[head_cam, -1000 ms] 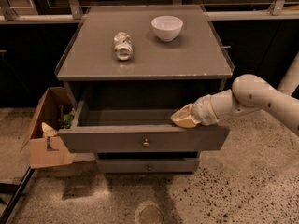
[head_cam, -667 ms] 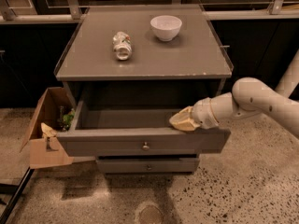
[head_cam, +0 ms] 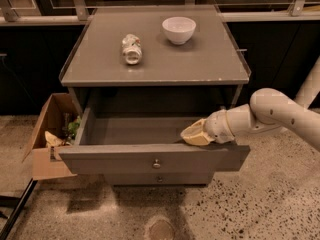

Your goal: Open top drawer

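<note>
The top drawer (head_cam: 120,160) is a wide matte grey drawer with one small round metal knob (head_cam: 156,163) at its centre. It stands pulled out of the grey cabinet and its shallow grey interior (head_cam: 135,130) shows nothing in it. My gripper (head_cam: 192,135) reaches in from the right on a white arm. It sits at the right part of the drawer, just above the top edge of the front panel.
On the cabinet top (head_cam: 200,59) stand a white bowl (head_cam: 178,29) and a crushed can (head_cam: 131,48) lying on its side. A narrower drawer front (head_cam: 159,178) shows below. An open cardboard box (head_cam: 50,136) with rubbish sits on the floor at the left. Speckled floor lies in front.
The gripper has shifted slightly outward with the drawer's front edge. The drawer is pulled out a little further than before.
</note>
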`<move>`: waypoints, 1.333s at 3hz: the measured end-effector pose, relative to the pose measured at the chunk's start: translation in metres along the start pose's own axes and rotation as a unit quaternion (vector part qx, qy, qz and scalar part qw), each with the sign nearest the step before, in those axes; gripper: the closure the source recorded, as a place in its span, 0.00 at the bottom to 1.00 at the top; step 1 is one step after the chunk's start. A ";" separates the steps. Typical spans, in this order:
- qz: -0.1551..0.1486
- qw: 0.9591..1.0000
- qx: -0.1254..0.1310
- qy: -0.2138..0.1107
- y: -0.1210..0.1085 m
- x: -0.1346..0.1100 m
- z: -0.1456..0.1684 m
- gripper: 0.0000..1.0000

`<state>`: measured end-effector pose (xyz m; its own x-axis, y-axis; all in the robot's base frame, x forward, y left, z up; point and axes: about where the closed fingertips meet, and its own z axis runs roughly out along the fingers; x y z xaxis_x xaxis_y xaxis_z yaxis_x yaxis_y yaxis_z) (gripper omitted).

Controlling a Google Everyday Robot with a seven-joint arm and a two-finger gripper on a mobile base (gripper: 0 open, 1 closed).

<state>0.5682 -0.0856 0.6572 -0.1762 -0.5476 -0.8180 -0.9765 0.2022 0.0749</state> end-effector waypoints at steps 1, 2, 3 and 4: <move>0.000 1.000 0.000 0.000 0.000 0.000 0.000 0.45; 0.000 1.000 0.000 0.000 0.000 0.000 0.000 0.21; 0.000 1.000 0.000 0.000 0.000 0.000 0.000 0.01; 0.000 1.000 0.000 0.000 0.000 0.000 0.000 0.00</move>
<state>0.5682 -0.0854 0.6572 -0.1761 -0.5476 -0.8180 -0.9765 0.2020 0.0750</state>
